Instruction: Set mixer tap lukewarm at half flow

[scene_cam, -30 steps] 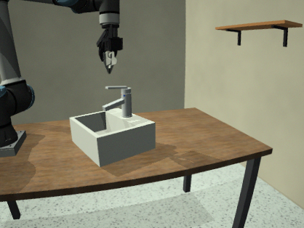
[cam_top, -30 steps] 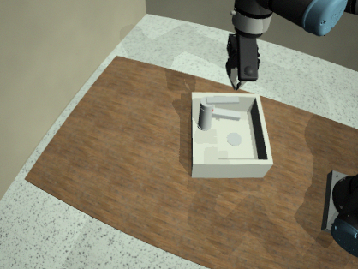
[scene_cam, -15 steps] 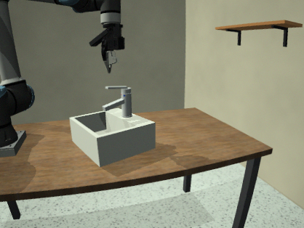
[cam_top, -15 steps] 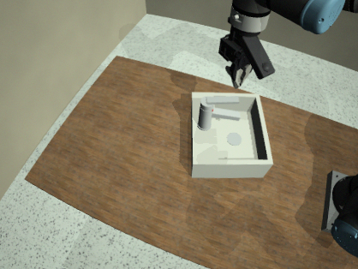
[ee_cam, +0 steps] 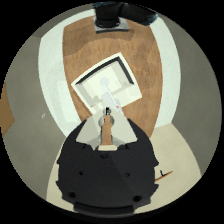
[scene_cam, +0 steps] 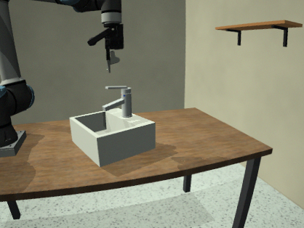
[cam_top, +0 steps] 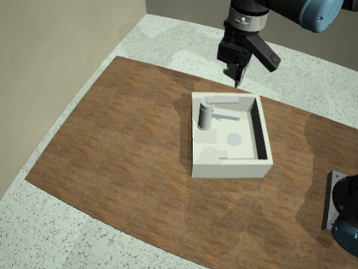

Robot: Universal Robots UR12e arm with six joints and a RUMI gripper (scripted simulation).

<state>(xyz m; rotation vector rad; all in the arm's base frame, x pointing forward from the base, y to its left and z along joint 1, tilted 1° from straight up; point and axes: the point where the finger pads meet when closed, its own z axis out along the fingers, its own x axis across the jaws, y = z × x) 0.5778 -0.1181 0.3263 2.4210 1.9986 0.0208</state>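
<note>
A white square sink basin (cam_top: 231,170) (scene_cam: 124,139) (ee_cam: 84,81) stands on the wooden table. A grey mixer tap (cam_top: 205,116) (scene_cam: 126,102) rises at its rim, with a spout (cam_top: 229,114) (scene_cam: 112,104) reaching over the bowl. The flat lever (cam_top: 222,100) (scene_cam: 116,87) lies low on top of the tap, roughly along the spout. A red dot (cam_top: 211,110) shows on one side of the tap body and a blue dot (scene_cam: 124,96) on the other. My gripper (cam_top: 236,82) (scene_cam: 108,69) (ee_cam: 107,107) is shut and empty. It hangs well above the free end of the lever, fingertips pointing down.
The wooden table (cam_top: 120,141) (scene_cam: 204,141) stands on a speckled floor beside beige walls. The arm's base (cam_top: 340,206) (scene_cam: 11,141) is mounted at one end of the table. A wall shelf (scene_cam: 258,26) hangs high, far from the sink. A round drain (cam_top: 234,138) lies in the bowl.
</note>
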